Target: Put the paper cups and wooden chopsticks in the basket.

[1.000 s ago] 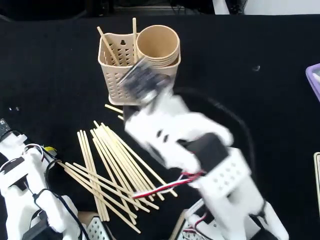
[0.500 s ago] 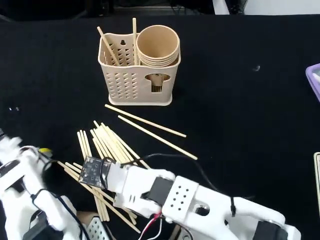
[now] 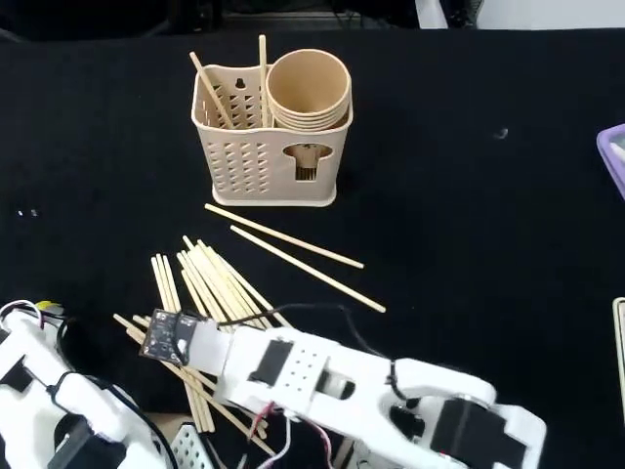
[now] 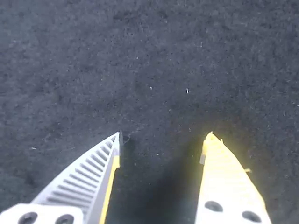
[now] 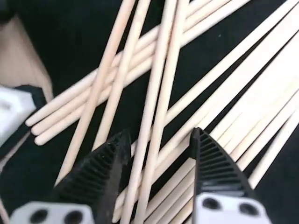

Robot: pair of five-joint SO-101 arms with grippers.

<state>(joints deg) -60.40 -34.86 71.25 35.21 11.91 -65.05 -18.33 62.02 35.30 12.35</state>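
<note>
A beige perforated basket (image 3: 237, 161) stands at the back of the black table with stacked paper cups (image 3: 309, 90) and a few chopsticks (image 3: 262, 73) in it. A pile of wooden chopsticks (image 3: 220, 293) lies in front, and two loose ones (image 3: 293, 249) lie nearer the basket. My right gripper (image 5: 159, 137) is open low over the pile (image 5: 154, 93), straddling a couple of sticks; in the high view the right arm (image 3: 293, 366) stretches over the pile's near end. My left gripper (image 4: 161, 137) is open over bare black cloth at the near left.
The left arm's white body (image 3: 39, 405) sits at the near left corner. A purple tray edge (image 3: 613, 156) shows at the far right. A white block and a tan surface (image 5: 14, 93) lie beside the pile in the right wrist view.
The right arm swung from in front of the basket down to the chopstick pile, then lowered further over it. The left arm shifted slightly toward the near left corner.
</note>
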